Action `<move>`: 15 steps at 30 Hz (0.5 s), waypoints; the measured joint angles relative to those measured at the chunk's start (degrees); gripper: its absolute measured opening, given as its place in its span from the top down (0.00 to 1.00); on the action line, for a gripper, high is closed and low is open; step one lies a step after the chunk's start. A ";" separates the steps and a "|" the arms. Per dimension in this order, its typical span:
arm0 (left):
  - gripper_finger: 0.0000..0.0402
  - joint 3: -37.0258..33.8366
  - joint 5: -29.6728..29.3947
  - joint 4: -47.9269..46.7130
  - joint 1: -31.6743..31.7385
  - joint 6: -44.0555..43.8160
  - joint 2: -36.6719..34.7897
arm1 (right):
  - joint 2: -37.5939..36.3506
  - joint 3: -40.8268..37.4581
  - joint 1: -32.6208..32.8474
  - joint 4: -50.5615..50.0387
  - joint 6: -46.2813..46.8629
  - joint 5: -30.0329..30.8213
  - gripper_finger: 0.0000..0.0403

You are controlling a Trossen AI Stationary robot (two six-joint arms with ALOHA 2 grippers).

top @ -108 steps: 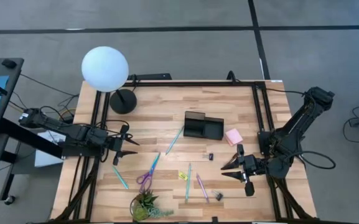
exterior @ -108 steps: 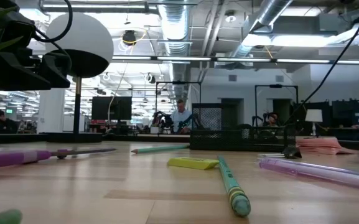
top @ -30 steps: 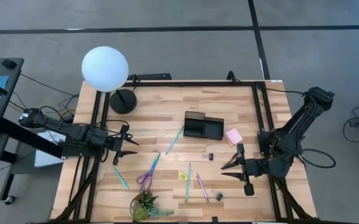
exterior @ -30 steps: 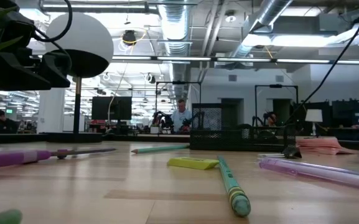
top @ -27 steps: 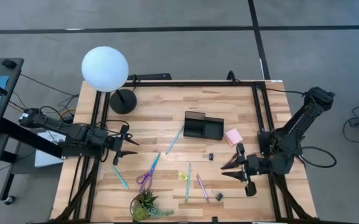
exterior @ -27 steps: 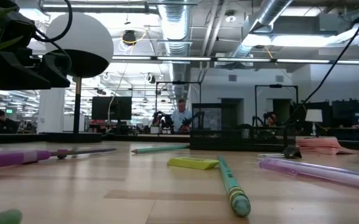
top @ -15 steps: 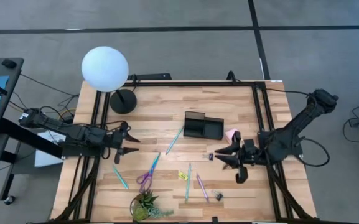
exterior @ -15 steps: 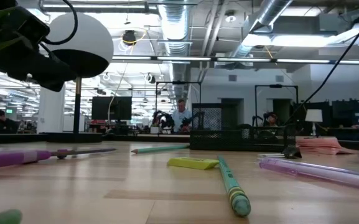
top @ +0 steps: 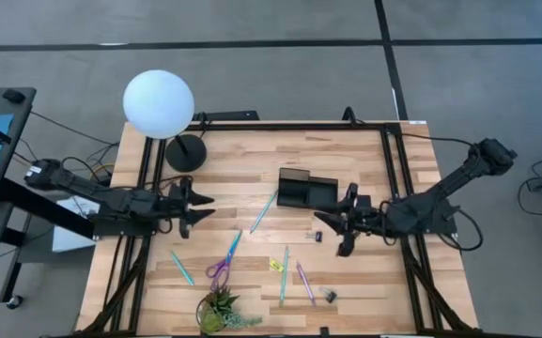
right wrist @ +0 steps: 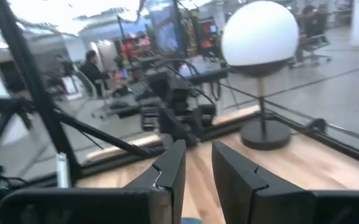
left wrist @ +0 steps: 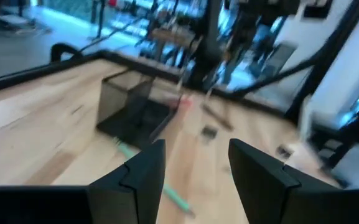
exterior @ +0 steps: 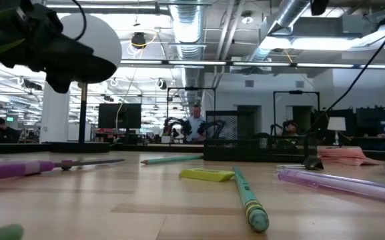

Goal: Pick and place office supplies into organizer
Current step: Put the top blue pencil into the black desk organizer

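Observation:
The black organizer [top: 306, 191] stands mid-table, also seen in the left wrist view [left wrist: 132, 112] and the low view [exterior: 255, 148]. On the wood lie teal pens [top: 263, 212] [top: 285, 272] [top: 181, 268], a pink pen [top: 304, 282], purple-handled scissors [top: 224, 261], a yellow piece [top: 275, 266] and black clips [top: 317, 236] [top: 330, 295]. My right gripper [top: 327, 225] hovers open just right of the organizer's near side, above the clip, covering the pink sticky pad [exterior: 352, 155]. My left gripper [top: 205, 207] hangs open at the left side, pointing right.
A white globe lamp [top: 160, 103] with a round black base [top: 186, 152] stands at the far left corner. A small green plant [top: 222, 313] sits at the near edge. Black frame rails [top: 391, 169] run along the table's sides. People show in the room beyond [exterior: 193, 123].
My right gripper has swept toward the far edge and slightly left, ending beside the organizer and over the sticky pad. My left gripper has shifted a little toward the far edge and the right, rising in the low view. Nothing on the table has moved.

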 joint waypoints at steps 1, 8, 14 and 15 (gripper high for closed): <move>0.57 1.25 -1.44 -0.02 0.08 0.02 2.27 | 0.00 0.00 -0.64 -0.36 0.01 0.01 0.82; 0.57 18.27 -5.63 -2.78 2.39 3.56 22.66 | 0.00 0.00 -4.21 -0.57 0.36 -0.01 0.82; 0.57 28.19 -6.72 -9.10 2.05 -4.58 43.57 | 0.00 0.00 -5.67 -4.76 5.34 -0.01 0.82; 0.57 28.97 -7.01 -8.49 1.81 -5.52 46.98 | 0.00 0.00 -5.83 -5.68 5.78 -0.03 0.82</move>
